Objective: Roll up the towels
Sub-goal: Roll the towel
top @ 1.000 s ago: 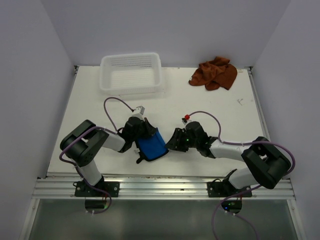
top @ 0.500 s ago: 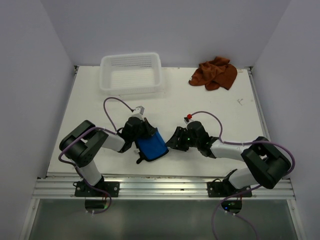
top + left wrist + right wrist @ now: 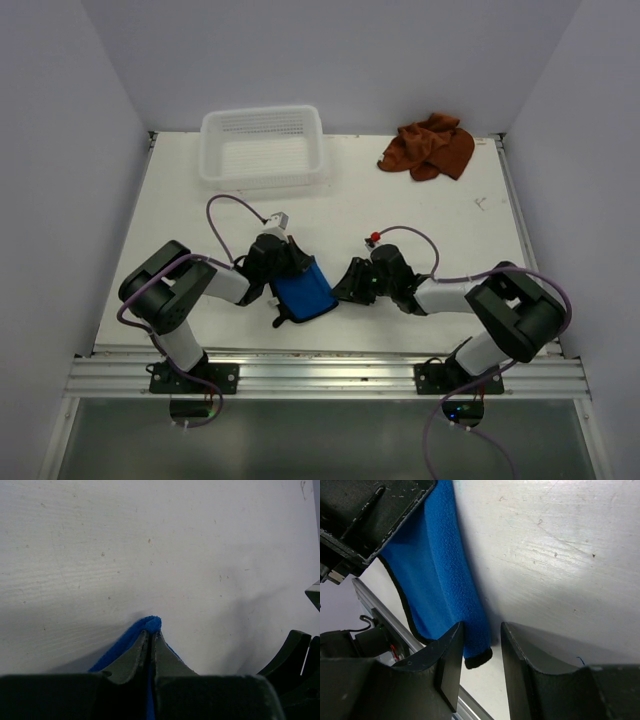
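The blue towel (image 3: 305, 292) lies near the front edge of the table (image 3: 400, 210), between the arms. Its upper part is hidden under the left gripper (image 3: 151, 636), whose jaws are pinched tight on a fold with only a blue tip showing past them. The right gripper (image 3: 481, 630) stands partly open around the towel's black-trimmed corner; whether it touches cannot be made out. The brown towel (image 3: 430, 147) lies crumpled far right, well apart from the basket (image 3: 262, 112).

The left arm (image 3: 225, 283) and right arm (image 3: 450, 296) had black joints, white links and looping purple cables (image 3: 222, 212). The right gripper (image 3: 481, 627) had dark matte fingers (image 3: 447, 670).
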`<state>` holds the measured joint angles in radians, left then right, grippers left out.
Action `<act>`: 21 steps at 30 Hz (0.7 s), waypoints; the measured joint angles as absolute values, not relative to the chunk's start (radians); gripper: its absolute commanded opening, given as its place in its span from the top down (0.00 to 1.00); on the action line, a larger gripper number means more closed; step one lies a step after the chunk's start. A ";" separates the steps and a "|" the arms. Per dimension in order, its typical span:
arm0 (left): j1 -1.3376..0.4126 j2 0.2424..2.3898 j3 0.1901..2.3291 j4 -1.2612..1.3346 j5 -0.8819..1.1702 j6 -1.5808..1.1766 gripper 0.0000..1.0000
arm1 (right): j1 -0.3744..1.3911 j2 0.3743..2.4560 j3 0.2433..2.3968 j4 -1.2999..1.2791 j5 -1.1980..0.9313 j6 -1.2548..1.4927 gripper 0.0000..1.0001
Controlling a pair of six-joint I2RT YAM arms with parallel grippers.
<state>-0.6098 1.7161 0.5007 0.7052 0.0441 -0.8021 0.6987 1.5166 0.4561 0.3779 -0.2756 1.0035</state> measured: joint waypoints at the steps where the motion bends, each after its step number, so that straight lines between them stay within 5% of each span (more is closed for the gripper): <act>1: -0.610 1.716 0.500 0.707 0.044 -0.802 1.00 | 0.699 1.521 0.456 0.385 -0.280 1.005 0.61; 21: -0.609 1.703 0.477 0.719 0.036 -0.812 1.00 | 0.759 1.542 0.459 0.411 -0.260 0.930 0.67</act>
<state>-0.6086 1.7027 0.4770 0.7185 0.0364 -0.8124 0.7586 1.5425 0.4591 0.4107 -0.2600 0.9302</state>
